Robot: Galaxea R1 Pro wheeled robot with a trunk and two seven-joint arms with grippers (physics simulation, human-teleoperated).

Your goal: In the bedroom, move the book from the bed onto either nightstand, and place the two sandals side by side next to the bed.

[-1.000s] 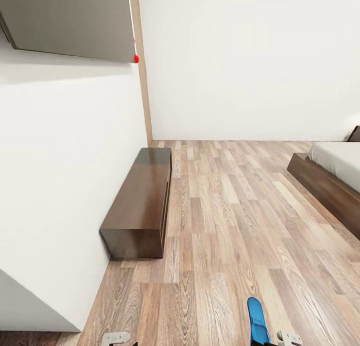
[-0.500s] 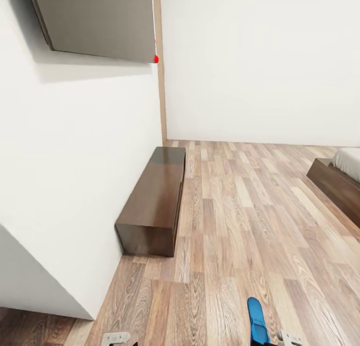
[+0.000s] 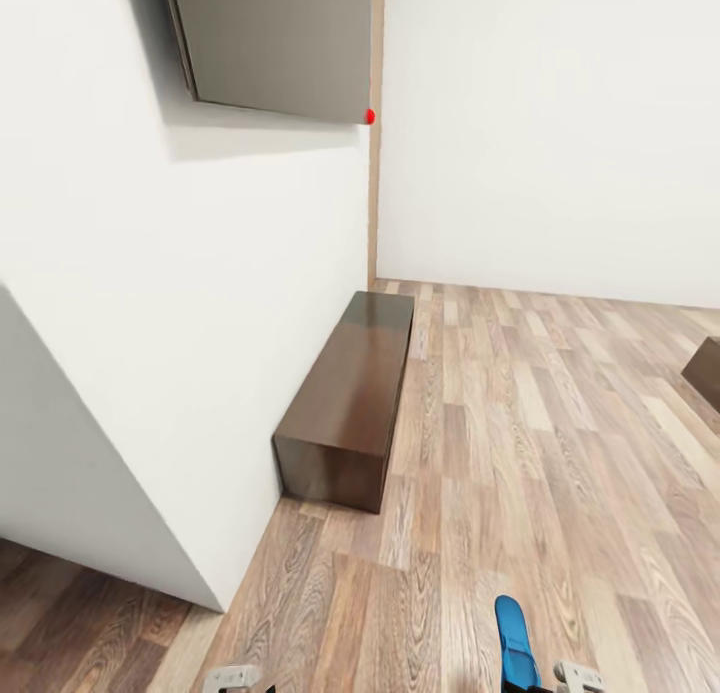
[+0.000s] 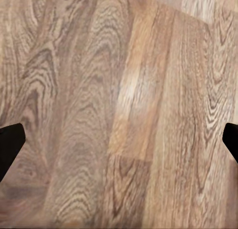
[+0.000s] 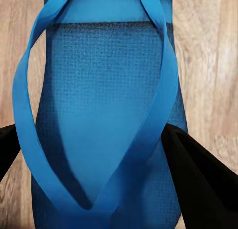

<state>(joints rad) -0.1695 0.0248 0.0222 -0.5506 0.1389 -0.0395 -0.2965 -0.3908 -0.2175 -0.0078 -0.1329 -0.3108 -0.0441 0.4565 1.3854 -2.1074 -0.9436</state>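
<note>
One bright blue sandal [image 3: 516, 641] pokes up at the bottom of the head view, held over the wood-plank floor [image 3: 520, 443]. In the right wrist view the sandal [image 5: 99, 90] with its blue straps lies between the black fingers [image 5: 198, 174], and my right gripper [image 5: 106, 164] is shut on it. My left gripper [image 4: 119, 144] is open, fingers [image 4: 9, 142] wide apart over bare floor planks. Only a dark brown corner of the bed [image 3: 706, 371] shows at the right edge. The book, the nightstand and the second sandal are out of view.
A long low dark dresser [image 3: 345, 403] stands against the white wall [image 3: 180, 323] on the left. Above it hangs a grey panel [image 3: 275, 43] with a red dot [image 3: 370, 116] at its corner. A wall corner [image 3: 215, 605] juts out near left.
The camera has turned left, so the whole picture shifted right: the dresser moved toward the middle and the bed slid almost out at the right. The sandal stays in my right gripper.
</note>
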